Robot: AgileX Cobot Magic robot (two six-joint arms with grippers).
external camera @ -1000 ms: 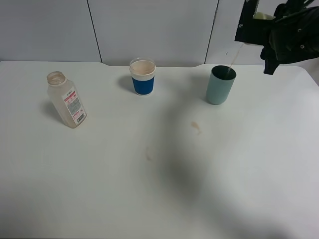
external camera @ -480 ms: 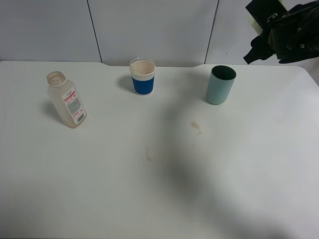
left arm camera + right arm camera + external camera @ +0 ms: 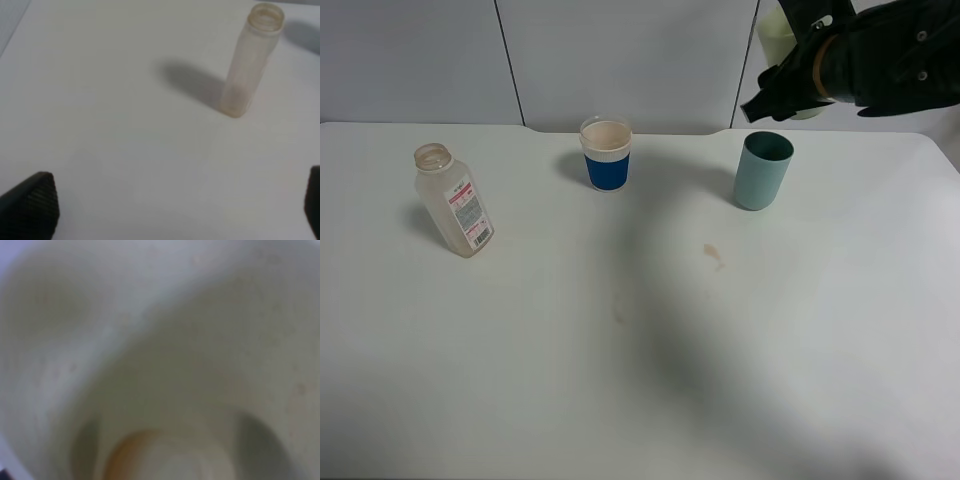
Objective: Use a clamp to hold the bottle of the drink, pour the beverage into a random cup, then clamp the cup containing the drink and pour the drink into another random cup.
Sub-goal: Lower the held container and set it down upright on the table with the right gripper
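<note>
1. The pale yellow-green cup is held in the air by the right hand, clamped shut on it, near the back right of the tabletop. It sits above and just behind the teal cup. In the right wrist view the cup's inside fills the picture, with a trace of brown at the bottom.
2. Risk: any drink left in the held cup may drip onto the tabletop if the hand tilts it away from the teal cup's mouth.
3. Risk: the hand hangs close above the teal cup; lowering carelessly could knock it over and spill it.
4. The bottle stands upright, uncapped and looking nearly empty, at the left, well apart from the cups.
5. The left hand is wide open, holding nothing, near the bottle.
6. A blue-banded white cup stands at the back middle.
7. Small brown stains mark the tabletop.
</note>
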